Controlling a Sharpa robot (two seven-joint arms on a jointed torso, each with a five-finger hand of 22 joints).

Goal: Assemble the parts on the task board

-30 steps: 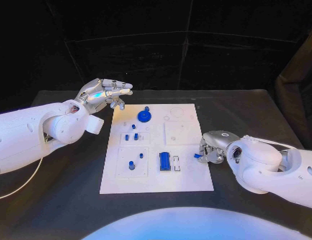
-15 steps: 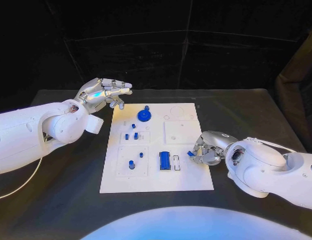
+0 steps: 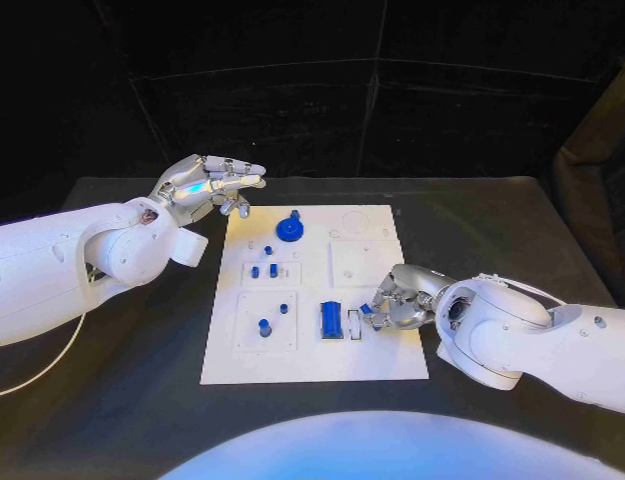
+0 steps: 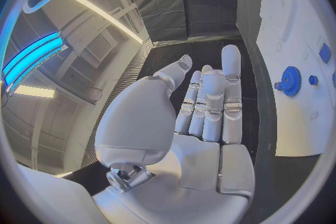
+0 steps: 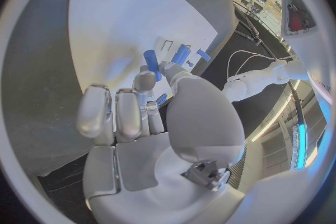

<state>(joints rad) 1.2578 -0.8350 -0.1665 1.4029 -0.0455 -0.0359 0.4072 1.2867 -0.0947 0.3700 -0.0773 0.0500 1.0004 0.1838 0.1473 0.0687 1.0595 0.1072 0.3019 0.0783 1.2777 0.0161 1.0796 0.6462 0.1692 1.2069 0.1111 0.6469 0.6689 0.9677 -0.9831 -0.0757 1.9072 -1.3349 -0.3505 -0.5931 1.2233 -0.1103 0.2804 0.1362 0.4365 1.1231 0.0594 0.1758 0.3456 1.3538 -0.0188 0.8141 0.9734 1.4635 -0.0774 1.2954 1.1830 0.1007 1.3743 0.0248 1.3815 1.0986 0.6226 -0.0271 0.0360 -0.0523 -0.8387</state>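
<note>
A robotics lab or test studio. Black cloth curtains (image 3: pixel 327 110) enclose the matte black counter (image 3: pixel 500 230), and long strip ceiling lights (image 4: pixel 91 8) with a glowing blue light panel (image 4: pixel 31 56) hang above.

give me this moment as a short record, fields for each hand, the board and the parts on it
left hand: raised past the board's far left corner, fingers curled, holding nothing
right hand: at the board's right edge, pinching a small blue part
task board: white plate, flat on the black table
blue gear: on the board's far end
blue block: in its slot, beside the right hand
</note>
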